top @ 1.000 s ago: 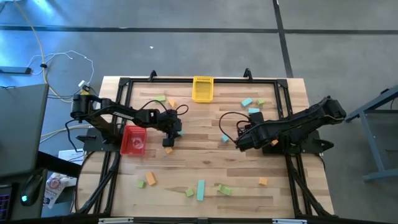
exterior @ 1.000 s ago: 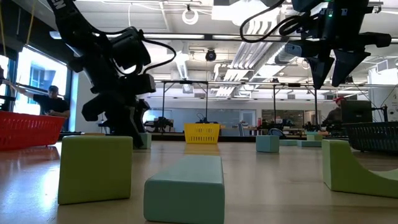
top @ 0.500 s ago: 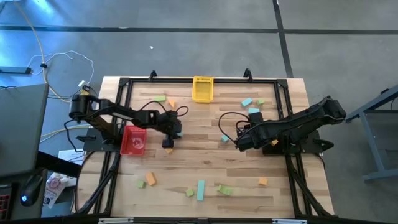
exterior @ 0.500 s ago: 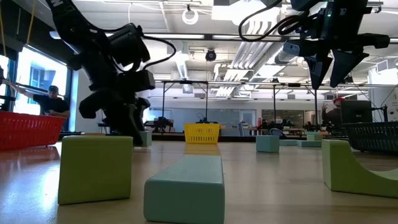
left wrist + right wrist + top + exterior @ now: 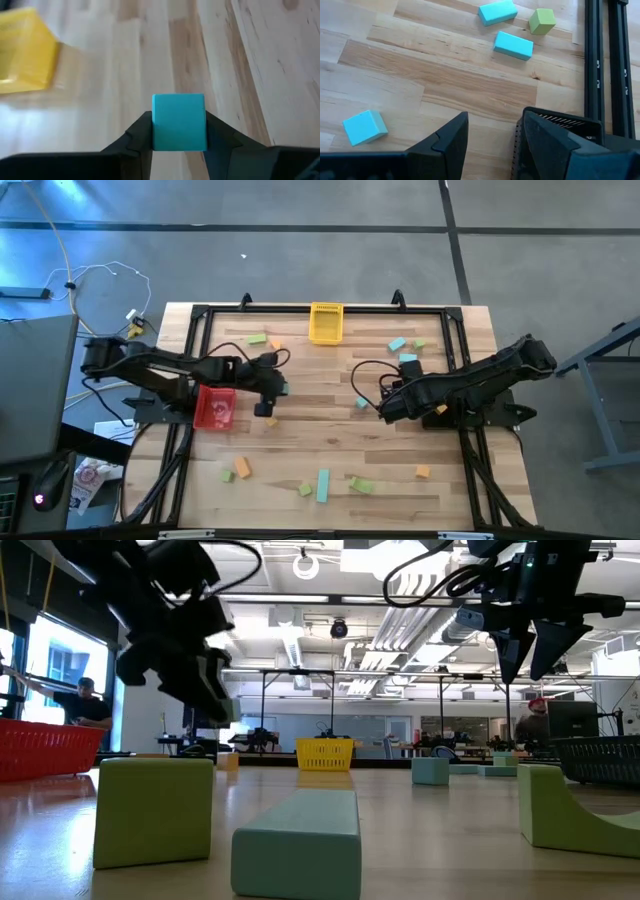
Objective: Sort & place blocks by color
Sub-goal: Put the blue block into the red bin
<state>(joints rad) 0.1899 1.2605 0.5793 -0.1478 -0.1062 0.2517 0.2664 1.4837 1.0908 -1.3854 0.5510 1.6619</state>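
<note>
Lifted off the counter (image 5: 330,440) since a second ago, the left gripper (image 5: 178,131) now pinches a teal cube (image 5: 179,122) beside the red bin (image 5: 214,406). Its hold looks firm; the fingers cover most of the cube's sides. Right gripper (image 5: 490,132) hovers, fingers apart, empty.

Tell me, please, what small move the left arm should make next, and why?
Probably carry the teal cube toward its bin. The left gripper is shut on it and lifted clear of the table, beside the red bin; which bin takes teal is not visible.
</note>
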